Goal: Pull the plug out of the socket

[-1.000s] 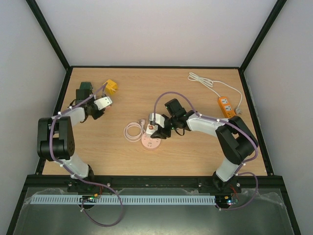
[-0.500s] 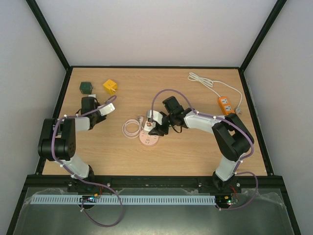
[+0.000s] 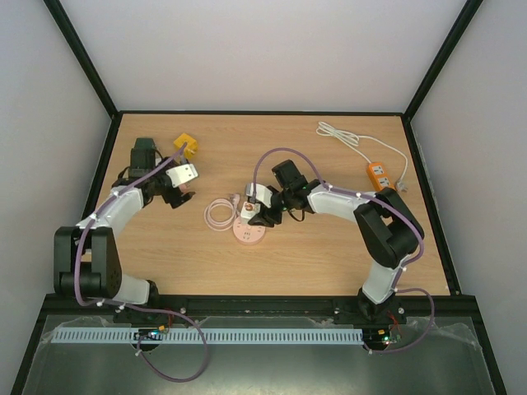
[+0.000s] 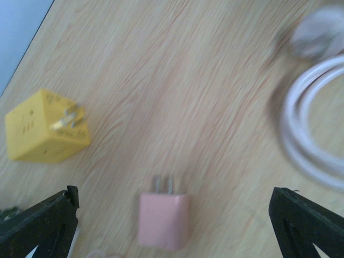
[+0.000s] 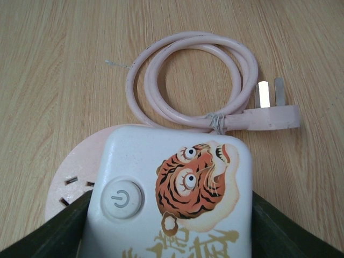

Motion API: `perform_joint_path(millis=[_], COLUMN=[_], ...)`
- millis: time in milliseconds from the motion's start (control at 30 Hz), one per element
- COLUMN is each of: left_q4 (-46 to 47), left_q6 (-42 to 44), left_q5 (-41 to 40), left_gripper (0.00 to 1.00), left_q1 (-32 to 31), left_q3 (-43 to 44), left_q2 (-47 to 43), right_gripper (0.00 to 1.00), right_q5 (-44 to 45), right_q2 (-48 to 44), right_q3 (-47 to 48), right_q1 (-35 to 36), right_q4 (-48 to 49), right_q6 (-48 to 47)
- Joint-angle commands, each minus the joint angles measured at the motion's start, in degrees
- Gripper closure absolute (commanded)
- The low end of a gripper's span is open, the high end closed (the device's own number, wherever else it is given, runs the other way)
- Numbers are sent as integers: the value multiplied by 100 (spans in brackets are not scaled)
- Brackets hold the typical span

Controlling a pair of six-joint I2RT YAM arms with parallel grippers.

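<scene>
Right pincer [image 5: 169, 228] clenched on white tiger plug [image 5: 177, 183], seated in pink socket [image 5: 67, 180] on the table [image 3: 329, 255]; risk: unbraced socket lifts with it (left pincer [image 4: 172, 193] released, well apart).

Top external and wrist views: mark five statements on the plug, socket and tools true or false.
1. The white plug sits on the pink socket. True.
2. The pink cord lies stretched out straight. False: it is coiled.
3. The left tool is shut on an adapter. False: it is open; the yellow adapter lies on the table.
4. The fingers of the right tool flank the white plug. True.
5. The orange power strip lies at the near left. False: it lies far right.
</scene>
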Motion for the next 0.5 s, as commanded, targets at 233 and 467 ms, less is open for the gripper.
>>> perform_joint_path(millis=[233,467], left_q4=[-1904,-2440], left_q6=[-395,26], left_q5=[1250,1320], left_gripper=[1,1], left_q1=[-1217,-2031], left_q3=[572,1129], left_q2=[-399,113], right_gripper=[2,2], right_q5=[-304,-607], right_q2=[-407,-941], right_q3=[-200,-1102], right_q1=[-223,-568], right_q4=[731,1489], right_q6=[746,1452])
